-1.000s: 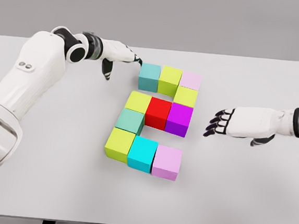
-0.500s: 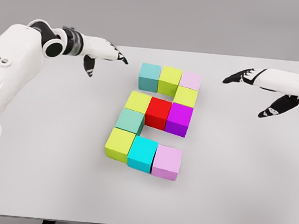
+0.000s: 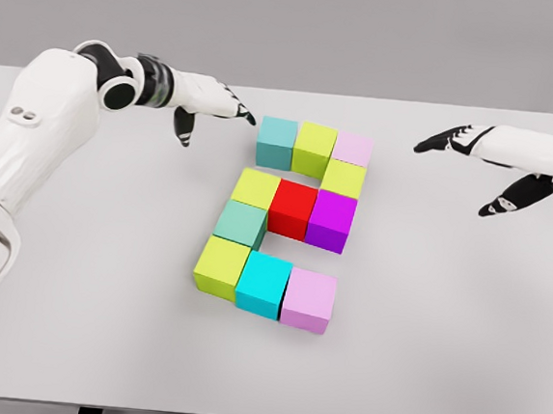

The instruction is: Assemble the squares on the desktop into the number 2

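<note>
Forming: the squares [image 3: 285,222] sit touching mid-bench [image 3: 100,347], already reading as a 2, so the layout looks finished.
Left robot hand [image 3: 208,109]: fingers spread, holding nothing, just beside the teal top-left block [image 3: 276,141].
Right robot hand [image 3: 484,162]: spread, empty, well apart.
Obstacles: none visible.

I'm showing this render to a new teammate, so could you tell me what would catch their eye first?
The cluster of bright cubes at the middle of the white table stands out, laid out as a blocky 2 with a red cube at its centre. The left hand hovers open just left of the teal cube at the top row's end, while the right hand hangs open far right.
</note>
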